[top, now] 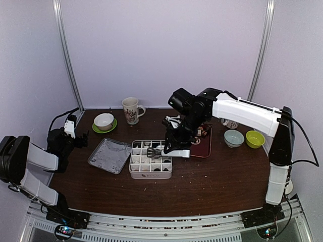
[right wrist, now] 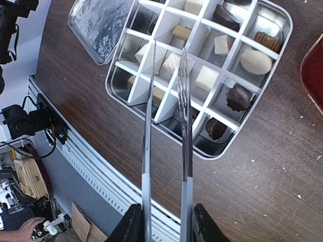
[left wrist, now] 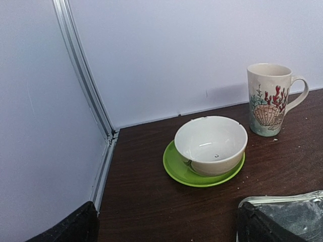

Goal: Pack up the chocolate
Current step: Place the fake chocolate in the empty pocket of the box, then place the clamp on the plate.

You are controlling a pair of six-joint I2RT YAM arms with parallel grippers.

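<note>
The chocolate lies in a white divided box (right wrist: 282, 30), mid-table in the top view (top: 150, 174): a dark lump (right wrist: 238, 97), a white oval (right wrist: 256, 61) and cream cubes (right wrist: 207, 78). My right gripper (right wrist: 164, 222) is shut on the handles of metal tongs (right wrist: 184, 126). The tong tips stand slightly apart over the box's middle cells, above a cream piece (right wrist: 171, 62); I cannot tell whether they pinch it. Above the box, the right gripper (top: 174, 146) points mostly down. My left gripper (left wrist: 166, 229) is open and empty at the far left of the table (top: 75, 132).
The box's silver lid (top: 109, 155) lies left of the box. A red tray (top: 206, 149) sits right of it. A white bowl (left wrist: 212, 143) on a green saucer (left wrist: 176, 169) and a shell mug (left wrist: 267, 98) stand at the back. Two small bowls (top: 233, 137) (top: 255, 138) sit right.
</note>
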